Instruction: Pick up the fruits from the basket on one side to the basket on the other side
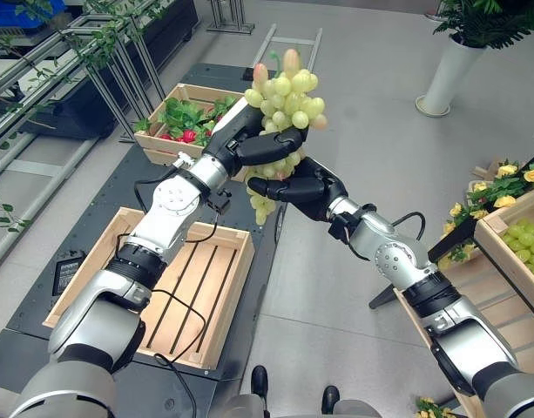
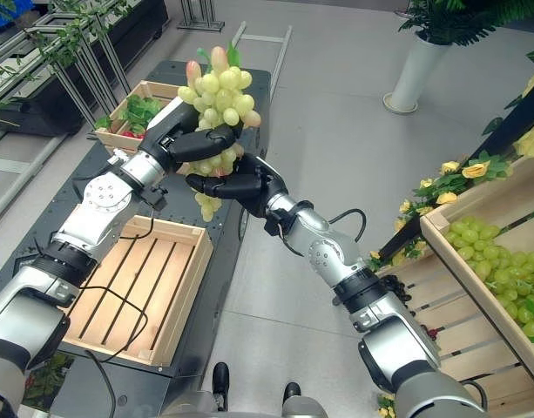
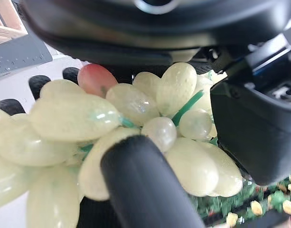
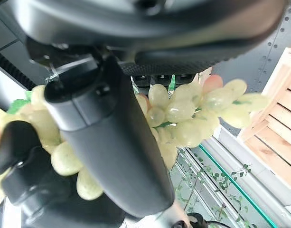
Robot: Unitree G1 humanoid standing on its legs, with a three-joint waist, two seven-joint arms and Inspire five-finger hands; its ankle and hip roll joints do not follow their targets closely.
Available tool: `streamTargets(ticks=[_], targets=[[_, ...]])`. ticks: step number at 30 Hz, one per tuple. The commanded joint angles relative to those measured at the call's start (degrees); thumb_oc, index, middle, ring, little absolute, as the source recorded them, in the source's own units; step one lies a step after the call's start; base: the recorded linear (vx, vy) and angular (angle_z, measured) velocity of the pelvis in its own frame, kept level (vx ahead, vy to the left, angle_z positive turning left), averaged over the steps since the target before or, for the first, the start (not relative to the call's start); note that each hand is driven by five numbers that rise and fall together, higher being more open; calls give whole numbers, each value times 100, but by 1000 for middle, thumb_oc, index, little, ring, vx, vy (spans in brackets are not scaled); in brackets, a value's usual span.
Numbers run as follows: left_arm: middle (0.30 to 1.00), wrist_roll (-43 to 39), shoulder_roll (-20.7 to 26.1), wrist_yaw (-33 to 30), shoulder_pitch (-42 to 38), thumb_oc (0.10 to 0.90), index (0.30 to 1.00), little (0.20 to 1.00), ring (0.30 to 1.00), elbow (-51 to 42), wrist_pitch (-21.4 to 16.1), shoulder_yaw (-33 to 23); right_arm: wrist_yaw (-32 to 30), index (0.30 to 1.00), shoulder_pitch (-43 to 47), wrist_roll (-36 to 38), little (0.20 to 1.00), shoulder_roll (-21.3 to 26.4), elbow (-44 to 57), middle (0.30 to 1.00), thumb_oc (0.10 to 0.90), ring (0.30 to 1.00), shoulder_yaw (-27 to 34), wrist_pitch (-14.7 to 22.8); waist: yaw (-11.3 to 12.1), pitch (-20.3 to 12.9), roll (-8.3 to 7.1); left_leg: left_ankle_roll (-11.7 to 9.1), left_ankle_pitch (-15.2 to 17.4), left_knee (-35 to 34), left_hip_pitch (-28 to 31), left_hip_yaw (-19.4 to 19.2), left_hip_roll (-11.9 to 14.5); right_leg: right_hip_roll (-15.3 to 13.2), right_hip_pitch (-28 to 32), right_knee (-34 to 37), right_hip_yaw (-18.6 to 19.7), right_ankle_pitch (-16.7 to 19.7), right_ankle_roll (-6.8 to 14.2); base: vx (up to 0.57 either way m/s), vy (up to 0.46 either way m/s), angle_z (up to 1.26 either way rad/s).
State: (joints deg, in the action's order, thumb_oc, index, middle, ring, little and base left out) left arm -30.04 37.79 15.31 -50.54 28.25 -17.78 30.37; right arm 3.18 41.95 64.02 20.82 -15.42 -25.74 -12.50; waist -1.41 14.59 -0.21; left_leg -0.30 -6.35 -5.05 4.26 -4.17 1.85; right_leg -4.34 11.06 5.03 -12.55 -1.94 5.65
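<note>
The robot's left [image 1: 249,139] hand, with the right [image 1: 294,187] hand open beside it, grips one grape bunch [image 1: 284,100] in midair, above the gap between the empty crate [image 1: 216,300] and the right-side grape crate [image 2: 476,261].

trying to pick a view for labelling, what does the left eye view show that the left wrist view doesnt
Left eye view: the empty wooden crate at the robot's left, the far crate of leaves and red fruit, the grape crate at its right, and both arms. Left wrist view: close detail of the green stems and one pinkish grape. Both: the grape bunch with the left hand curled round it and the right hand open beside it.
</note>
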Motion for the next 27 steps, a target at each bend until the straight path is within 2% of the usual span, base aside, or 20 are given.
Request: streamTargets(ticks=[1, 5, 6, 7, 16, 25, 26, 27], targets=[[300, -451, -470, 442, -1074, 400, 300, 300, 300, 560, -577, 276, 224, 900, 1071, 693, 900, -761, -344, 900, 800, 900, -115, 760, 58, -1298, 195, -155, 888, 5, 288, 47, -181, 83, -226, -56, 24, -9, -240, 0, 0, 0], [300, -492, -562, 424, -1096, 400, 300, 300, 300, 610, -594, 301, 228, 900, 1105, 780, 900, -877, -413, 900, 800, 900, -125, 936, 66, -1306, 198, -152, 887, 5, 294, 54, -185, 80, -215, -50, 19, -5, -237, 0, 0, -1], [300, -480, -587, 398, -1088, 400, 300, 300, 300, 607, -584, 296, 217, 476, 1111, 751, 476, -913, -431, 476, 518, 476, -111, 1021, 73, -1311, 199, -151, 889, 5, 294, 63, -185, 78, -213, -49, 14, -6, -235, -1, -3, -8], [300, -466, -596, 371, -1098, 400, 300, 300, 300, 613, -571, 299, 209, 300, 1121, 749, 300, -921, -440, 300, 400, 300, -105, 1081, 75, -1316, 198, -152, 891, 5, 293, 67, -183, 75, -213, -50, 8, -10, -233, -2, -6, -7], [300, -458, -644, -76, -1006, 400, 300, 300, 300, 821, -740, 83, 86, 300, 1166, 750, 300, -1017, -449, 300, 400, 300, -9, 1204, 97, -1321, 178, -144, 892, 5, 303, 98, -174, 75, -195, -40, 2, -17, -251, -1, -1, -1], [300, -213, -700, -270, -861, 400, 300, 300, 300, 975, -542, -9, 79, 300, 1112, 829, 300, -1102, -420, 300, 400, 300, 83, 1419, 98, -1327, 158, -140, 897, 5, 300, 126, -175, 77, -180, -7, 10, -9, -253, 0, 0, 0], [618, -196, -701, -339, -836, 612, 618, 618, 618, 1042, -357, -39, 34, 300, 1092, 841, 300, -1095, -396, 300, 400, 300, 93, 1473, 96, -1336, 158, -140, 894, 5, 299, 130, -174, 76, -184, -5, 13, -6, -250, 0, 0, 0], [900, -189, -701, -335, -827, 800, 900, 900, 900, 1062, -334, -46, 26, 300, 1088, 857, 300, -1088, -390, 300, 400, 300, 98, 1489, 96, -1337, 158, -139, 894, 5, 298, 130, -174, 76, -185, -5, 14, -6, -250, 0, 0, 0]])
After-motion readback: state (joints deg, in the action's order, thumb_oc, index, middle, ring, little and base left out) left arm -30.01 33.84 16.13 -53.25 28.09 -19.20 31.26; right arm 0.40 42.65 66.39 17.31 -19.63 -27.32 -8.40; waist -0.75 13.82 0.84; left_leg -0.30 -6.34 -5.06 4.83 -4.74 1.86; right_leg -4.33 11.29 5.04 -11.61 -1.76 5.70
